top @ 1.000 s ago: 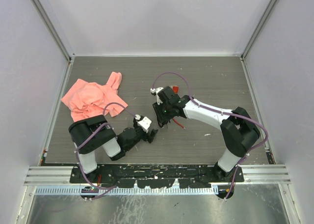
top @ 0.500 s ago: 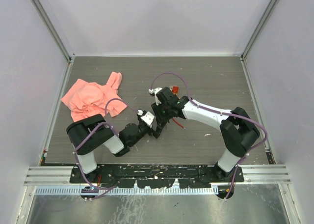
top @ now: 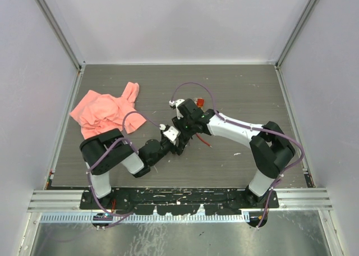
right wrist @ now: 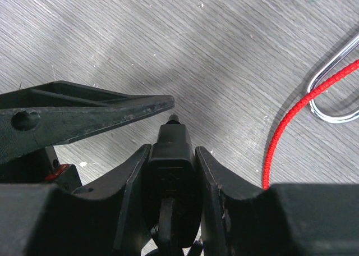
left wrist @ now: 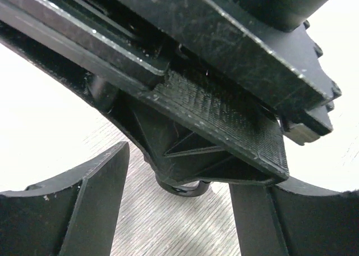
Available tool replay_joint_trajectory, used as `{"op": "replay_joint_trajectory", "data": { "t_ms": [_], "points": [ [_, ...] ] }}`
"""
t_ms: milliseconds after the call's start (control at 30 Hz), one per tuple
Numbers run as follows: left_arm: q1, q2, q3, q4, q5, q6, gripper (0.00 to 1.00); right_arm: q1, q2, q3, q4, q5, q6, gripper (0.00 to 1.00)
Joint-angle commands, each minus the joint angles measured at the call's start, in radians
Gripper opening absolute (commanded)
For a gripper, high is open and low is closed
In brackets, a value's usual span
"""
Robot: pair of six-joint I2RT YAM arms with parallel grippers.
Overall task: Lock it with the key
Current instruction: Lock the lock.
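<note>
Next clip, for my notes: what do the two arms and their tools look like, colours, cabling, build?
Both the left arm and right arm have white links between black joints, each trailing a looping purple cable. A small white camera block sits at each wrist. The left tool and right tool are scuffed matte black plastic with tapering fingers.

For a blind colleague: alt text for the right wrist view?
The right gripper clamps a black key over the table. A finger of the left gripper juts in from the left; a red cord and metal loop lie right.

Matt black plastic key (right wrist: pixel 170 169), grey wood-grain table (right wrist: pixel 235 48)
</note>
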Motion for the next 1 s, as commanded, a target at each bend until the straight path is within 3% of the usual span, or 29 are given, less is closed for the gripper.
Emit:
{"op": "replay_joint_trajectory", "data": {
  "t_ms": [0, 167, 267, 333, 800, 967],
  "points": [
    [0.023, -0.002, 0.028, 0.061, -0.007, 0.003, 0.68, 0.012, 0.014, 0.029, -0.009, 0.007, -0.006, 0.01],
    [0.035, -0.005, 0.028, 0.061, 0.017, 0.003, 0.57, 0.013, 0.019, 0.027, -0.014, 0.003, -0.005, 0.01],
    [0.041, -0.001, 0.028, 0.061, 0.031, 0.002, 0.40, 0.012, 0.030, 0.027, -0.017, -0.007, -0.002, 0.01],
    [0.046, 0.002, 0.028, 0.061, 0.041, 0.004, 0.36, 0.013, 0.039, 0.029, -0.024, -0.017, -0.002, 0.01],
    [0.080, 0.023, 0.016, 0.061, 0.082, -0.003, 0.36, 0.036, 0.111, 0.064, -0.069, -0.052, 0.013, 0.01],
    [0.087, 0.014, 0.010, 0.061, 0.095, -0.012, 0.45, 0.072, 0.154, 0.075, -0.098, 0.012, -0.007, 0.01]
  ]
}}
